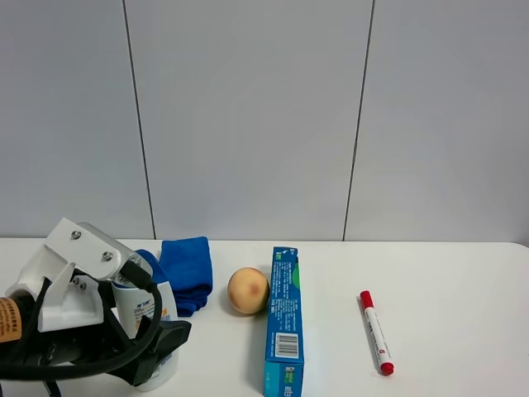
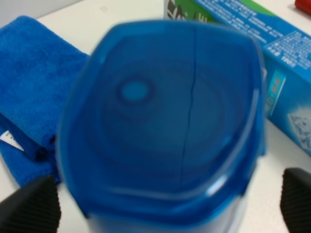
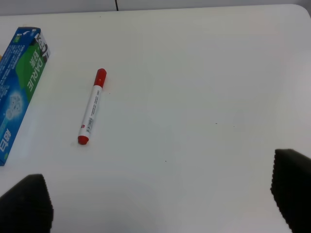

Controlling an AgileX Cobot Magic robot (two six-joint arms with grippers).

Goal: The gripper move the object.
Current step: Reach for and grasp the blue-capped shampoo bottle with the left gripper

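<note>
The left claw (image 2: 160,204) is open, with its two black fingers (image 2: 29,206) apart, one on each side of the bottle (image 2: 165,121). They do not look like they are squeezing it yet. A bit of table shows between one finger and the bottle, and I cannot tell if the other finger touches it. From the high camera, the bottle stands at about 7 o'clock on the table (image 1: 446,281), close to the front edge. The arm covers most of it. Its foot looks like it is on the table, so I think it has not been picked up. The blue cloth (image 1: 186,269) lies just beside the bottle, at about 1 o'clock from it. The peach (image 1: 248,290) sits near the bottle at about 3 o'clock, and it touches the long blue box (image 1: 284,322). The red pen (image 1: 376,321) lies farther out the same way, well apart from the bottle. The right claw (image 3: 158,196) is open too and holds nothing. It hangs over bare table, near the pen. So the reaching part looks done. What is left is to close the fingers on the bottle, lift it and set it down in a new spot. The bottle is tall, so a bump could tip it onto the cloth.
</note>
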